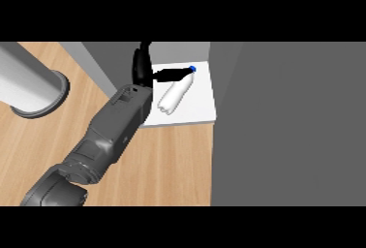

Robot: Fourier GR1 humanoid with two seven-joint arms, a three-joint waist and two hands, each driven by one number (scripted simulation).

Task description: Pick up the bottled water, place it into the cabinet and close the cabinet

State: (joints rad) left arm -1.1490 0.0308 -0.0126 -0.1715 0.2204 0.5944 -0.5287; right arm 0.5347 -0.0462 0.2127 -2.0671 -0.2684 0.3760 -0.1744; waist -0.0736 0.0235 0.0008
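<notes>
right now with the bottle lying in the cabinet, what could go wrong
The bottled water lies tilted on the white cabinet shelf, so it may roll toward the front edge. The left hand is beside the bottle's cap end; pulling back could drag it out. The grey door could catch the forearm if swung now.

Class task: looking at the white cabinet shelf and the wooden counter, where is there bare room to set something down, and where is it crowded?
Free: the shelf in front of the bottle, and the counter between forearm and cabinet door. Crowded: the shelf's back, where the left hand meets the bottle's cap, and the counter's left by the grey cylinder.
</notes>
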